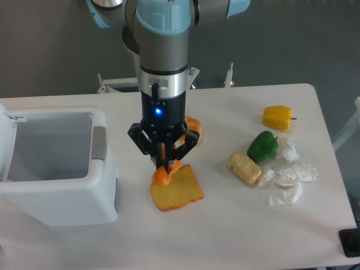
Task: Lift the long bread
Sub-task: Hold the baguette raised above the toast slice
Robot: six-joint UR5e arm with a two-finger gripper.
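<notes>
The long bread [163, 175] hangs nearly upright from my gripper [164, 161], which is shut on it. Only its glossy orange lower end and a sliver between the fingers show. That end hovers at the upper left corner of the flat toast slice [178, 189], lifted off the table [225, 236]. The wrist and arm come straight down from above and hide the rest of the loaf.
A white open bin [56, 163] stands at the left. The round knotted bun [194, 125] peeks out behind the wrist. To the right lie a pale breaded piece [244, 167], a green pepper [262, 146], a yellow pepper [278, 117] and crumpled white paper [289, 183].
</notes>
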